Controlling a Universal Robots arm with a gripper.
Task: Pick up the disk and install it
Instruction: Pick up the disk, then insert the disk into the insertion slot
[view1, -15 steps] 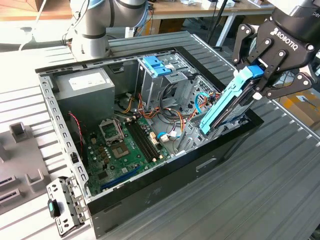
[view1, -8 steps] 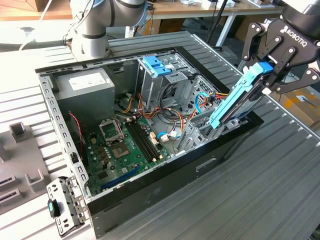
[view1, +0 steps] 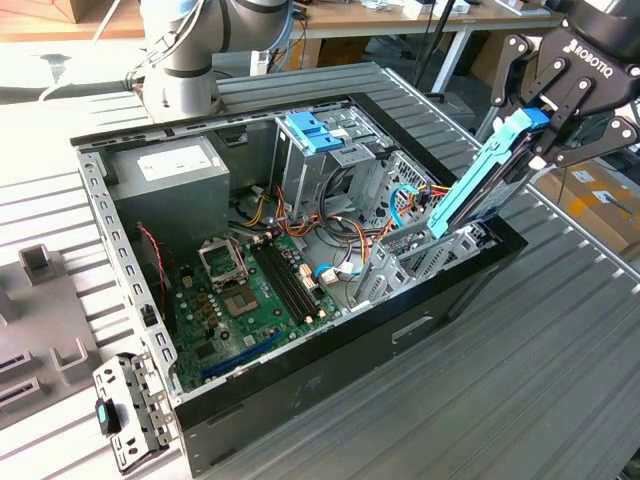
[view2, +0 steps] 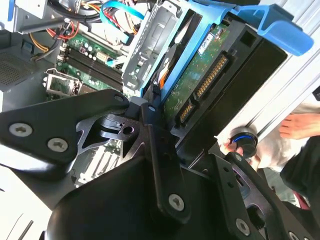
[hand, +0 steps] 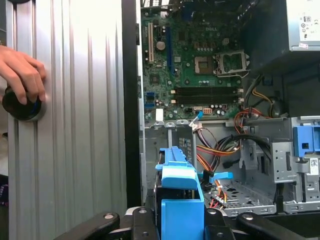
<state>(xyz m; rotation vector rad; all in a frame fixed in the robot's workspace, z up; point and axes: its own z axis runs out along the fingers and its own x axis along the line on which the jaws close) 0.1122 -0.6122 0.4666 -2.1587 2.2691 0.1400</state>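
My gripper (view1: 545, 125) is at the exterior view's upper right, shut on the disk (view1: 480, 190), which sits in a bright blue carrier. The disk hangs tilted, its lower end dipping into the grey drive cage (view1: 440, 240) at the near-right corner of the open computer case (view1: 300, 385). In the second wrist view the disk's (view2: 200, 75) green circuit board and connector row face the camera between my black fingers (view2: 150, 112). In the first wrist view the blue carrier (hand: 180, 200) stands between the fingertips (hand: 142, 216), above the case's inside.
The case holds a green motherboard (view1: 240, 300), a grey power supply (view1: 165, 170), loose cables (view1: 330, 230) and a second blue bracket (view1: 315, 130) on a rear bay. A person's hand (hand: 20, 70) rests on a black knob (hand: 20, 102) on the ribbed metal table (view1: 540, 380).
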